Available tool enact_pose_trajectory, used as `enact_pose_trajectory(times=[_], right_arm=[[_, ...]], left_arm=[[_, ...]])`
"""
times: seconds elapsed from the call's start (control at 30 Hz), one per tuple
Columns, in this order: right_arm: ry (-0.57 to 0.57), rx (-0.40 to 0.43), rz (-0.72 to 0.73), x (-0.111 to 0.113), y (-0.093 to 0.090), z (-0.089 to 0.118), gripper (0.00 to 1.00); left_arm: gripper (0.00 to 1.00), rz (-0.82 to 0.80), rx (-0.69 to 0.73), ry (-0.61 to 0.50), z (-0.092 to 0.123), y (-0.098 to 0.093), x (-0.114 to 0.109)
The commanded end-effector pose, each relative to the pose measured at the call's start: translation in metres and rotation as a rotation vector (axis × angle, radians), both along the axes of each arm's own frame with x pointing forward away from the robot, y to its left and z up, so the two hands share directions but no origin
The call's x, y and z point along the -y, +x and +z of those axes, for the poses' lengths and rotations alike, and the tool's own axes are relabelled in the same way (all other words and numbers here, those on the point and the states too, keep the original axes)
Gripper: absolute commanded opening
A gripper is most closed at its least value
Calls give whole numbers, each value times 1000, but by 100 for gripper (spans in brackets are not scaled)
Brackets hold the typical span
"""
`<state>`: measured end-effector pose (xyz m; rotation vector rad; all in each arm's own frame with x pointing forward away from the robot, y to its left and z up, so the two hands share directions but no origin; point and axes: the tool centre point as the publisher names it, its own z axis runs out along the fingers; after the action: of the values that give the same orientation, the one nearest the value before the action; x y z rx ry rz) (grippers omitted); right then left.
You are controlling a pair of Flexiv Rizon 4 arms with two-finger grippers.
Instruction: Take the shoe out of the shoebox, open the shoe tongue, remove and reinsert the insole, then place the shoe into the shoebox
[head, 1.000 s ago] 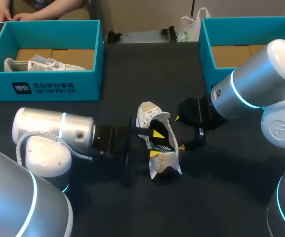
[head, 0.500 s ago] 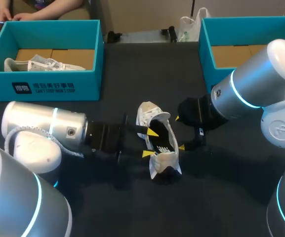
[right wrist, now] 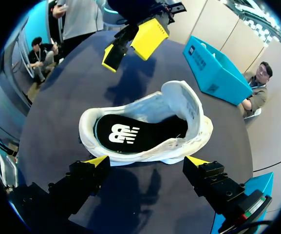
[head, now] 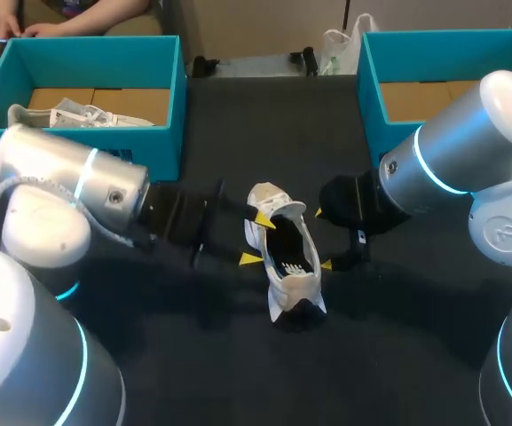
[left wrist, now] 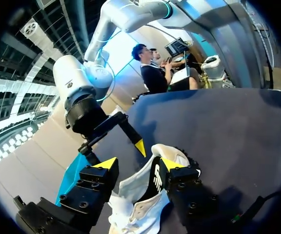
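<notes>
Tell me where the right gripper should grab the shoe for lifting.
Probably the side wall of the shoe facing the right gripper: one finger inside the opening, one outside, coming from above. It stands sole-down, mouth upward, rim exposed.

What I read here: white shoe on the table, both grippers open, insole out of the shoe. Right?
Not quite: the right wrist view shows the black insole inside the white shoe. Shoe on the table, left gripper and right gripper open: correct.
</notes>
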<state>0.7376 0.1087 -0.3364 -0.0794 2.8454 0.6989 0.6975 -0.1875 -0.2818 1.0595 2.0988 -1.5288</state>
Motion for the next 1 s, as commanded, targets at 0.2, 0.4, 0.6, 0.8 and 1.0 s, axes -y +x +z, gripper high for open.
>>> enact_pose_trajectory(times=[0.2,0.4,0.6,0.8,1.0], right_arm=[[8,5,-11,3,-2,0,100],[7,-16,-46,13,-6,3,100],[-20,-52,-60,26,-4,14,100],[-39,-85,-63,46,-2,27,100],[-37,-116,-49,63,3,41,100]], left_arm=[[76,-226,18,263,20,19,-7],[100,-283,50,383,34,31,-12],[100,-313,48,467,46,36,-14],[100,-313,48,467,46,36,-14],[100,-313,48,467,46,36,-14]])
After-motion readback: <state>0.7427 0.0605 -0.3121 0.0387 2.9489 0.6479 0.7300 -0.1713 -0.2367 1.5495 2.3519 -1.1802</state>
